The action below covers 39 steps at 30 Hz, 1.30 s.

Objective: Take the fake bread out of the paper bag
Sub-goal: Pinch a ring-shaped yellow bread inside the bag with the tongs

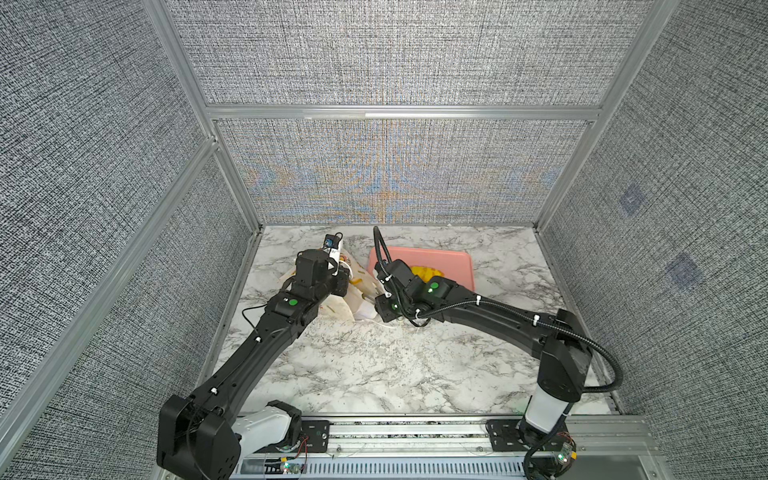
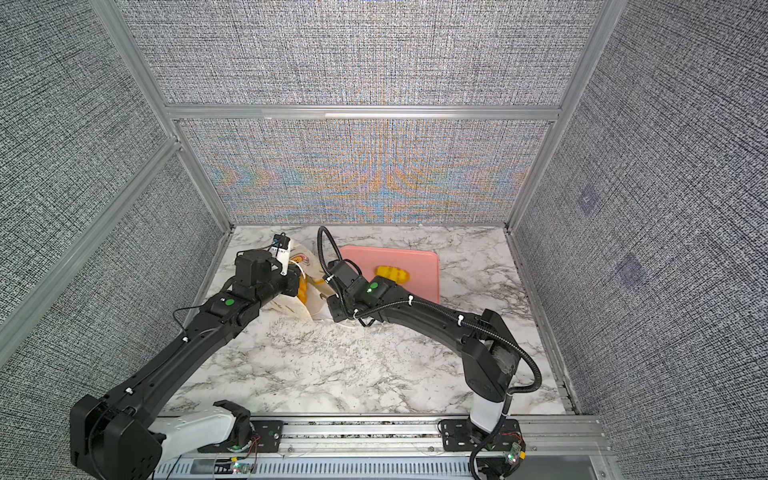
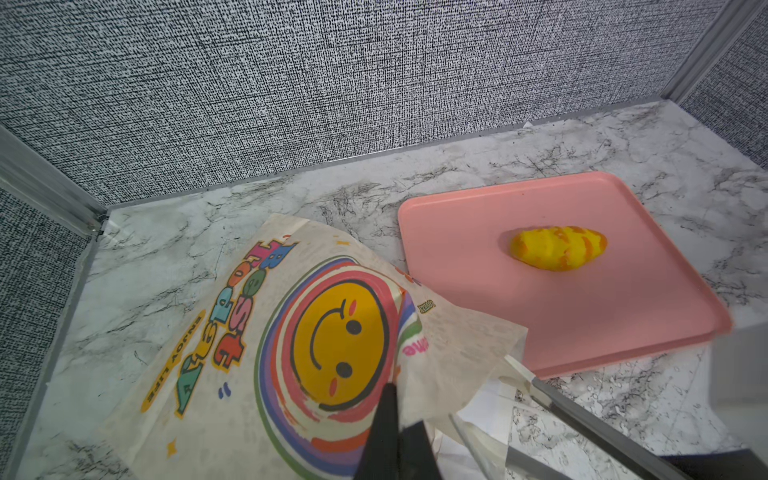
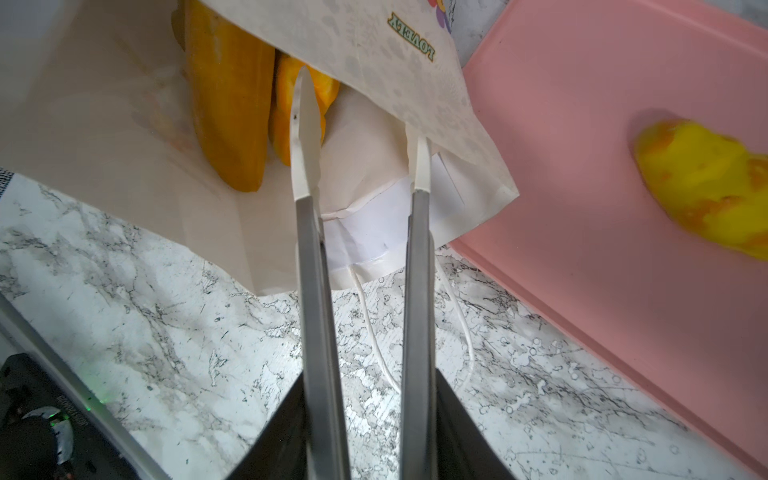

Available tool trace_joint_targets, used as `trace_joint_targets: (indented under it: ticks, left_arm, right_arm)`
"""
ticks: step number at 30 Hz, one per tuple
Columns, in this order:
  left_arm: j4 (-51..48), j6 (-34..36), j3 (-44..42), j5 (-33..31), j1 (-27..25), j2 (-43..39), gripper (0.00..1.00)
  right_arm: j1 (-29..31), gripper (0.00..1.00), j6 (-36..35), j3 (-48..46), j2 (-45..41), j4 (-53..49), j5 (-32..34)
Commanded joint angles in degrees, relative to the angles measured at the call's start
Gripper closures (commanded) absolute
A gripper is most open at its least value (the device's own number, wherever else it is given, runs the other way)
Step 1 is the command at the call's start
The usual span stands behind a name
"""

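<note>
The paper bag [image 3: 291, 332], white with a smiley print, lies on its side left of the pink tray [image 3: 478, 232]. My left gripper [image 3: 395, 399] is shut on the bag's upper wall and holds the mouth up. My right gripper [image 4: 362, 106] is open, its long thin fingers reaching into the mouth with nothing between them. Inside the bag lie a long golden loaf [image 4: 226, 95] and a smaller orange piece [image 4: 280, 124]; one fingertip crosses in front of the smaller piece. A yellow piece of fake bread [image 3: 559, 248] sits on the tray, also seen in a top view [image 2: 392, 273].
The bag's white cord handle [image 4: 374, 332] trails on the marble table under my right fingers. The tray's near edge [image 4: 540, 291] runs close beside the right gripper. Grey fabric walls close the back and sides. The two arms nearly meet over the bag [image 1: 361, 291].
</note>
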Motion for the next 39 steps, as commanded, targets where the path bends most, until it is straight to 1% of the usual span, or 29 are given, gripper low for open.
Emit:
trace_joint_targets:
  ticks: [1,4,8,15,19,24,31,39]
  left_arm:
    - [-1.69,-2.02,0.65,-0.33,0.06,0.31,1.00]
    - [-1.72,-2.72,0.45,-0.39,0.05,0.27,1.00]
    - [-2.28,-2.61,0.07,-0.03,0.04,0.15,1.00]
    - [-2.35,-2.83,0.00,0.52,0.11,0.17,1.00]
    - [-1.24,-2.60,-0.87,0.74,0.04,0.16,1.00]
    - [0.95,-0.68,-3.22,1.74,0.08,-0.30,1.00]
    - [0.80,-0.43,-3.73,1.40,0.07,-0.41,1.00]
    - [0.29,-0.38,-4.82,0.85,0.06,-0.38,1.00]
  right_arm:
    - [0.91,0.57,-1.18,-0.93,-0.65,3.21,6.31]
    - [1.93,0.57,-1.98,-4.00,-1.34,7.69,10.08]
    - [2.67,0.57,-2.28,-8.28,-2.11,13.40,13.54]
    - [2.86,0.55,-0.92,-9.75,-1.30,16.90,17.37]
    - [2.87,0.52,-0.69,-10.02,0.41,19.52,17.41]
    - [2.83,0.49,0.12,-9.86,3.23,22.39,16.83]
    - [2.74,0.49,1.54,-9.99,6.99,25.67,15.18]
    - [2.61,0.49,2.04,-14.13,6.11,29.99,14.97]
